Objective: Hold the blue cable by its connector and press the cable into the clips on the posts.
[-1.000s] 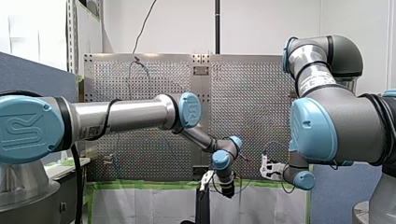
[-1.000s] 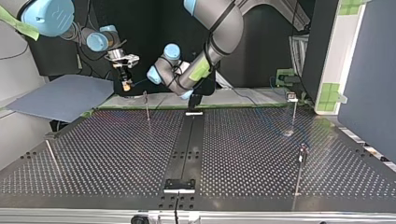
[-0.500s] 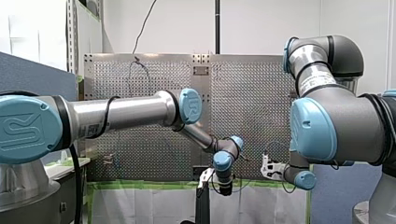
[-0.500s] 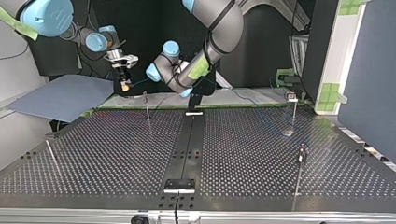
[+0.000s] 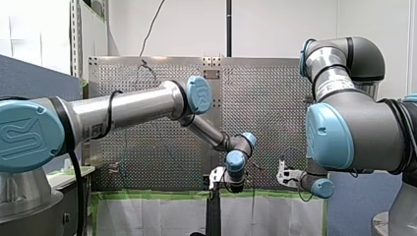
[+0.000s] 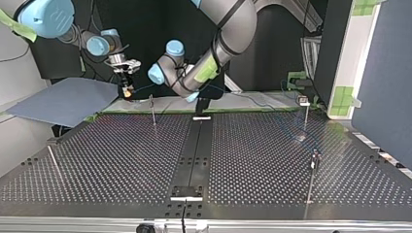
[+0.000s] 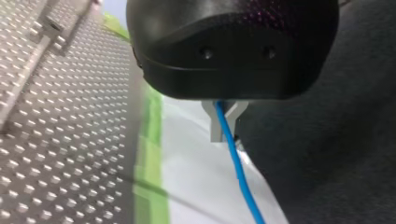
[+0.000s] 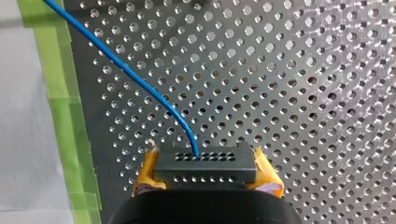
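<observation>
— Front camera sits behind the arms (image 5: 128, 108); top faces them from across the table (image 6: 121, 160).
— Wrist cameras look close along their fingers (image 7: 214, 130); both catch the blue cable (image 7: 236, 163) just ahead.

You have two arms, my left arm (image 5: 133, 105) and my right arm (image 5: 354, 128), and two grippers, my left gripper (image 7: 224, 128) and my right gripper (image 8: 205, 176). One cable (image 8: 140, 79) leaves one connector (image 8: 205, 161), which sits between two yellow pads (image 8: 145, 172). Count four posts: post one (image 6: 153, 114), post two (image 6: 305, 119), post three (image 6: 311, 187), post four (image 6: 54, 163), on one table (image 6: 107, 160).
</observation>
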Robot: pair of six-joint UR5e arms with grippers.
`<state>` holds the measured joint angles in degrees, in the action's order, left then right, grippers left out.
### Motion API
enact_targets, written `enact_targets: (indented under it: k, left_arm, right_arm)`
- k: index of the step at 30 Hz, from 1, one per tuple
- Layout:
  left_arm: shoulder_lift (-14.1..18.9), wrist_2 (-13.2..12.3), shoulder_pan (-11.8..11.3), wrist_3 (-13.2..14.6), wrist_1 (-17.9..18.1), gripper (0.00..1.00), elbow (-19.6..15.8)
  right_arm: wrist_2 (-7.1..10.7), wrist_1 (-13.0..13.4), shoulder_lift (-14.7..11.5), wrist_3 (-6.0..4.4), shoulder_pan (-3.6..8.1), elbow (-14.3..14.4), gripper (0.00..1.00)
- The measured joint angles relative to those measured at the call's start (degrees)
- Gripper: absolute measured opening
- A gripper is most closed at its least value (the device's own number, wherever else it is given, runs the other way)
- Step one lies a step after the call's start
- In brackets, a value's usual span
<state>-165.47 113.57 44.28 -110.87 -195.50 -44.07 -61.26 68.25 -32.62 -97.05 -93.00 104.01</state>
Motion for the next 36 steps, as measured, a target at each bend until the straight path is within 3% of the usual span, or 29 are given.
enact_targets:
  k: [9, 16, 28, 36]
  left_arm:
    - [4.02, 2.53, 1.76, -1.01, 4.00, 0.00, -4.01]
    - [6.83, 2.57, 2.76, -3.06, 7.18, 0.00, -7.17]
    - [7.31, 2.82, 3.19, -4.32, 13.06, 0.00, -13.01]
    - [7.32, 2.84, 3.22, -5.11, 17.30, 0.00, -14.13]
  right_arm:
    - [-0.07, -0.37, -0.03, -1.38, 0.77, -1.12, 0.00]
    - [-0.09, -0.55, -0.04, -2.15, 1.49, -1.93, 0.00]
    - [-0.34, -0.65, -0.04, -3.24, 2.64, -3.25, 0.00]
    - [-0.52, -0.58, -0.04, -3.83, 3.48, -3.81, 0.00]
